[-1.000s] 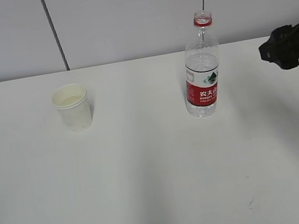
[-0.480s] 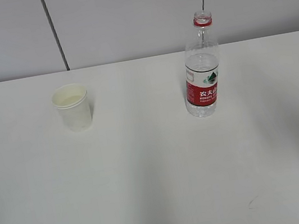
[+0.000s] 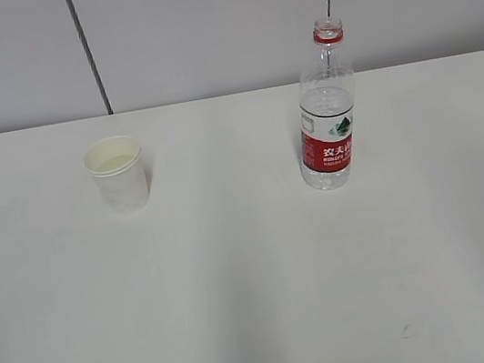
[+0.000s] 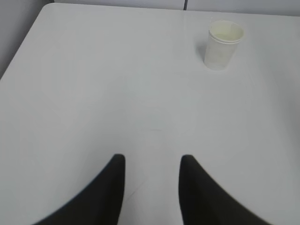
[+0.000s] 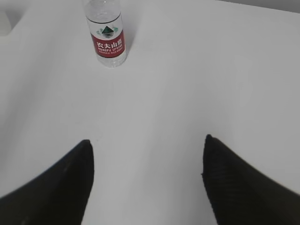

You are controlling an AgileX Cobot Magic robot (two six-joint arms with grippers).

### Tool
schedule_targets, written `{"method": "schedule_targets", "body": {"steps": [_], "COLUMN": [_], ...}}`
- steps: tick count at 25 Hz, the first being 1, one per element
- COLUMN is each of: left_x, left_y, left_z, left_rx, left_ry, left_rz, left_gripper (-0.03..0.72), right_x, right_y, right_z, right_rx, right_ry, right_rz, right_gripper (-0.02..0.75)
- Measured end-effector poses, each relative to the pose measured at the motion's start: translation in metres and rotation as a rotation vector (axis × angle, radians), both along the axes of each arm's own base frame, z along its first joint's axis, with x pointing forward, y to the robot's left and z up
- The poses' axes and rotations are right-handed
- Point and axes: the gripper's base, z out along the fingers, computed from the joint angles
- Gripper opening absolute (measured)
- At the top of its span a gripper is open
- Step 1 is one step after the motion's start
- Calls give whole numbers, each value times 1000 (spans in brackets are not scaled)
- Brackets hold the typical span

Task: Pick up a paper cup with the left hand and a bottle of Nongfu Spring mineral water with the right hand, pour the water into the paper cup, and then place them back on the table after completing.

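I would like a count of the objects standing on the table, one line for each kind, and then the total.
Paper cup: 1
Water bottle, uncapped, red label: 1
Total: 2 objects on the white table

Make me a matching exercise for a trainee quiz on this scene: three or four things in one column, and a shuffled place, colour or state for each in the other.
Things:
1. paper cup
2. bottle
3. left gripper
4. right gripper

Descriptions:
A. open, wide gap, bottle ahead to its left
B. uncapped, red label
C. open, narrower gap, cup ahead to its right
D. plain white, cream inside

Pairs: 1-D, 2-B, 3-C, 4-A
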Motion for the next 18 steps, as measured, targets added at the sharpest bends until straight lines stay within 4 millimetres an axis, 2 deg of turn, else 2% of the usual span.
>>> {"method": "schedule_targets", "body": {"steps": [4, 8, 11, 18], "left_x": [0, 0, 0, 0], "left_y": [0, 0, 0, 0], "left_z": [0, 0, 0, 0], "left_rx": [0, 0, 0, 0], "left_ry": [0, 0, 0, 0], "left_rz": [0, 0, 0, 0], "left_gripper": [249, 249, 249, 249], "right_x": [-34, -62, -76, -90], "right_y": [-5, -8, -11, -13], "right_z": [-7, -26, -43, -77], "right_rx": [28, 53, 54, 50], "right_ry": [-65, -112, -135, -138], "right_rz": [-13, -25, -29, -33], "right_gripper": [535, 535, 535, 534]}}
